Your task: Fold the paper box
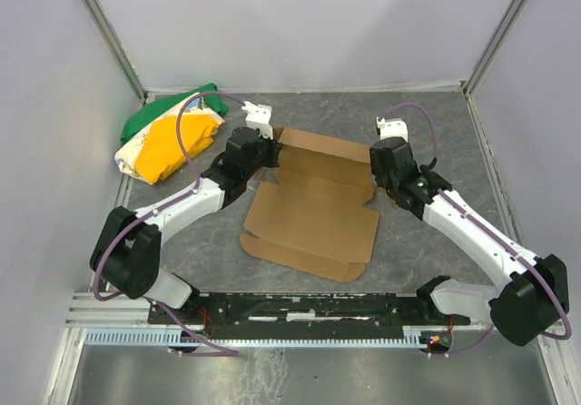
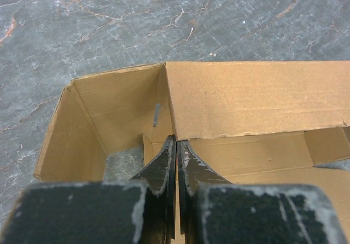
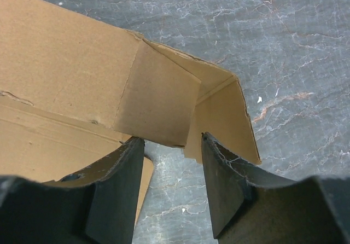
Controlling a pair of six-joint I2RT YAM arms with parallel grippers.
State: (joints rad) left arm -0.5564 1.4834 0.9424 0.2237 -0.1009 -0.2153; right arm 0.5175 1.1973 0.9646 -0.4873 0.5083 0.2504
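The paper box is a brown cardboard sheet lying mid-table, its far wall and end flaps raised. My left gripper is at the box's far left corner. In the left wrist view that gripper is shut, its tips against the lower corner of the raised far wall, and nothing shows between the jaws. My right gripper is at the far right corner. In the right wrist view it stands open, its jaws either side of the lower edge of a folded-in end flap, without gripping it.
A green, yellow and white cloth bundle lies at the far left by the wall. White walls and metal posts close in the grey marbled table on three sides. A black rail runs along the near edge.
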